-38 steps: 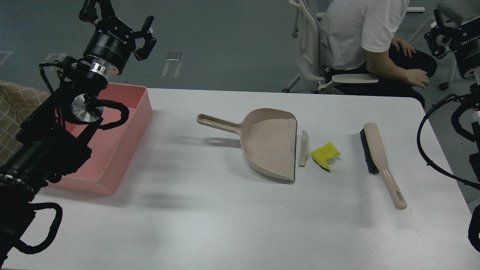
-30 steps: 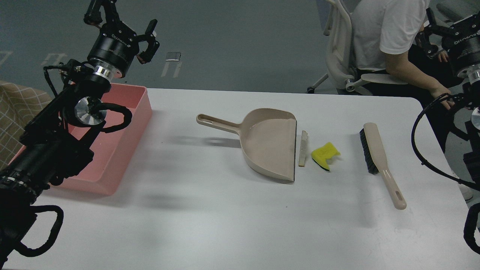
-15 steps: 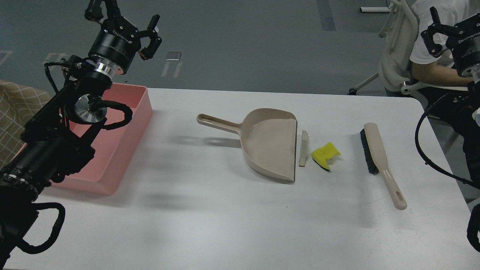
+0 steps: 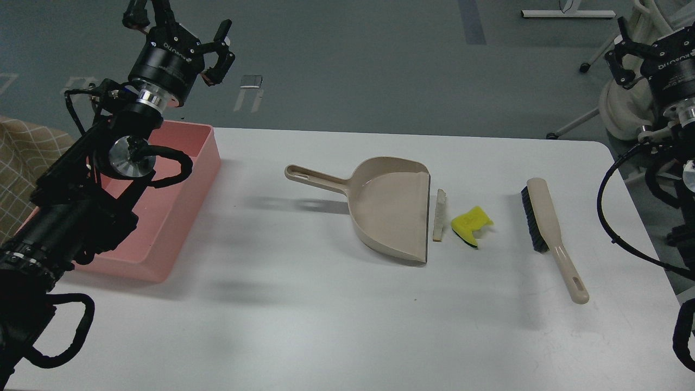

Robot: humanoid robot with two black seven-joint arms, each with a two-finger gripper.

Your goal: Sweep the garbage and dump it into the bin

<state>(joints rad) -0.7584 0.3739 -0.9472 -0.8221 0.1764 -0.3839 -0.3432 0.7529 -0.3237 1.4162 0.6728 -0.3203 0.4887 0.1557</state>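
Observation:
The garbage lies on the white table (image 4: 304, 304): a thin bread slice (image 4: 438, 215) just right of the dustpan's mouth, and a yellow sponge piece (image 4: 471, 224) right of that. The beige dustpan (image 4: 392, 207) lies flat with its handle pointing left. The beige brush (image 4: 549, 228) lies to the right of the sponge. The pink bin (image 4: 182, 179) stands at the table's left edge, partly hidden by my left arm. My left gripper (image 4: 179, 24) is open and empty, raised beyond the bin's far side. My right gripper (image 4: 657, 30) is open and empty, high past the table's right far corner.
A white office chair (image 4: 624, 103) stands on the grey floor beyond the table's right far corner. A checkered cloth (image 4: 21, 157) shows at the far left. Black cables (image 4: 613, 217) hang from my right arm over the table's right edge.

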